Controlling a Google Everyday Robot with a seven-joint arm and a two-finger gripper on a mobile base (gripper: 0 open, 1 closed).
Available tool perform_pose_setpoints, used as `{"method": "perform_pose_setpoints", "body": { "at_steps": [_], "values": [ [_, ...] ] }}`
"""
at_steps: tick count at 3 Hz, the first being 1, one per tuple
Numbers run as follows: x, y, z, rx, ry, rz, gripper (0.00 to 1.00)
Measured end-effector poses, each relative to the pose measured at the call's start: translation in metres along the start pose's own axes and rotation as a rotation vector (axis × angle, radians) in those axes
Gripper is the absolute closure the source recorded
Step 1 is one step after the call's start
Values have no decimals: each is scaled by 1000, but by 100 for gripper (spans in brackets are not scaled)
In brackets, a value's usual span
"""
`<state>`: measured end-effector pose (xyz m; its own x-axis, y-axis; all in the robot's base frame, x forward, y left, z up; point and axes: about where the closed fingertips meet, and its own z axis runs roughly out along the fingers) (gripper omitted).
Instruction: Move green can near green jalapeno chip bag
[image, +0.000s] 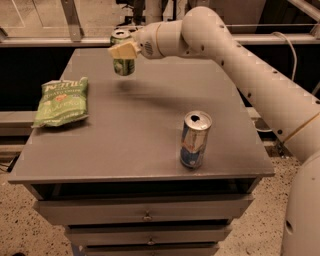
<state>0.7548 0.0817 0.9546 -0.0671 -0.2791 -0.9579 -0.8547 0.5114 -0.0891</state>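
Camera view: we see the tool (123, 50) at about 12 o'clock over the counter (135, 135), near its far edge and a little left of the middle. It is pinching the green can (123, 67): a pale finger pad lies across the can's side, the silver top shows above it and the green lower body hangs below. The can is held upright and clear of the counter, and its soft shadow (137, 89) falls on the grey surface just beneath and slightly to the right. The white arm (240, 55) reaches in from the 3 o'clock side and bends down out of the picture at the right.

The green jalapeno chip bag (61, 101) lies flat at about 9 o'clock on the counter, close to the left edge, its white lettering toward the far end. From the bag, the green can sits toward 1 o'clock, well apart from it.

A blue-and-silver can (195, 140) stands upright at about 4 o'clock, near the front right corner, its top opened. Below the counter we see closed drawers (145, 212).
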Motion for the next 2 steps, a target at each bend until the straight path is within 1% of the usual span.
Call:
{"method": "perform_pose_setpoints", "body": {
  "at_steps": [1,2],
  "values": [
    [7,29,11,-83,8,1,100],
    [19,50,19,-150,23,11,100]
  ]
}}
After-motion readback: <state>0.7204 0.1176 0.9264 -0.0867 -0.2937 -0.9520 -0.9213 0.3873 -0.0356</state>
